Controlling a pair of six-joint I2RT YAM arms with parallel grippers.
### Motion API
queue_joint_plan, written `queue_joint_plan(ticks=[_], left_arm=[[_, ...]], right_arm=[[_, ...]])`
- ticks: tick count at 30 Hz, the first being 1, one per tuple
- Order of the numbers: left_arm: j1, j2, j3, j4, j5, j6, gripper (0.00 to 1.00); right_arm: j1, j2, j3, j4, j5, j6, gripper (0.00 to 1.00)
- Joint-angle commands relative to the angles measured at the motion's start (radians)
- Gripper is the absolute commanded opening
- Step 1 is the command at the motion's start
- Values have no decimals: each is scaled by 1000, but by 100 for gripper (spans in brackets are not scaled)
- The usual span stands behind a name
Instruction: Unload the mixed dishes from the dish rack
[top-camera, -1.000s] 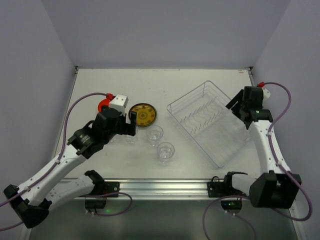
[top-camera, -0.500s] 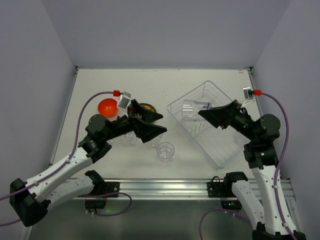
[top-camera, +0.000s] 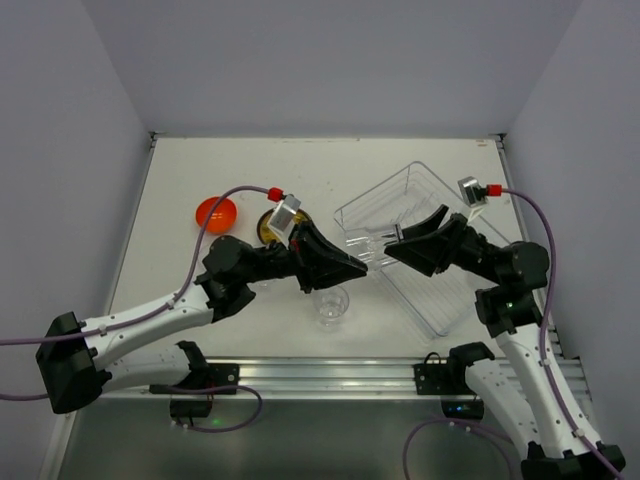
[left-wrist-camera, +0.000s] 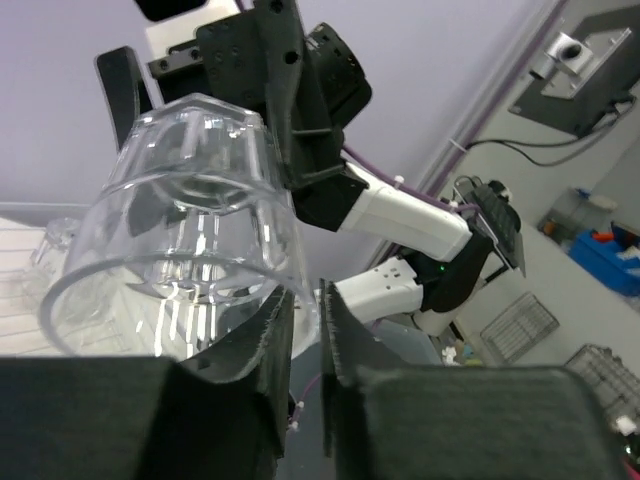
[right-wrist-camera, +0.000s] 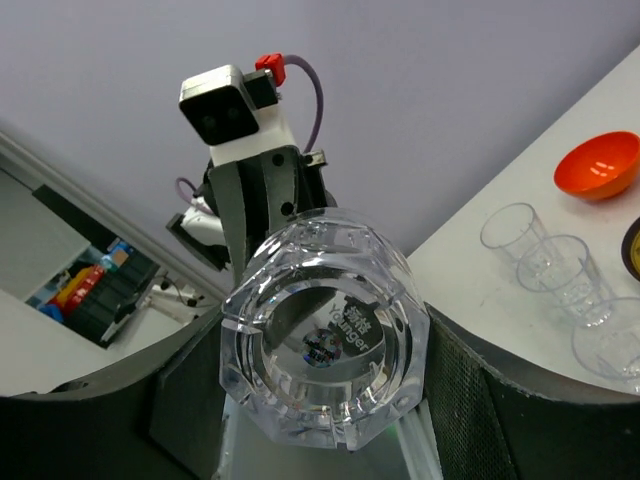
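Observation:
A clear plastic cup (top-camera: 376, 256) hangs in the air at the left end of the dish rack (top-camera: 455, 290), between both grippers. My right gripper (top-camera: 392, 250) is shut on its sides; in the right wrist view the cup (right-wrist-camera: 325, 340) shows its base between the right gripper's (right-wrist-camera: 325, 372) pads. My left gripper (top-camera: 358, 265) comes in from the left. In the left wrist view the left gripper (left-wrist-camera: 307, 305) pinches the rim wall of the cup (left-wrist-camera: 190, 230). The wire plate holder in the rack carries no dishes.
On the table lie an orange bowl (top-camera: 216, 212), an olive-yellow patterned plate (top-camera: 266, 222) partly under my left arm, and a clear cup (top-camera: 331, 303) below the grippers. The right wrist view shows the bowl (right-wrist-camera: 598, 165) and three cups in a row (right-wrist-camera: 565, 265).
The right gripper has carried the cup leftward off the rack. The left arm has swung right from the plate to meet it, and its open jaws have shut on the cup's rim.

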Motion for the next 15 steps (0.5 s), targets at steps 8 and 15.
queue_joint_plan(ticks=[8,15], left_arm=[[-19,10,85,-89,-57,123,0],[-22,-108,307,-1081,-537,444,0]], right_arm=[[28,-20,-22,2,-23,-50,48],[27,5,268,-1003,888,-591,99]])
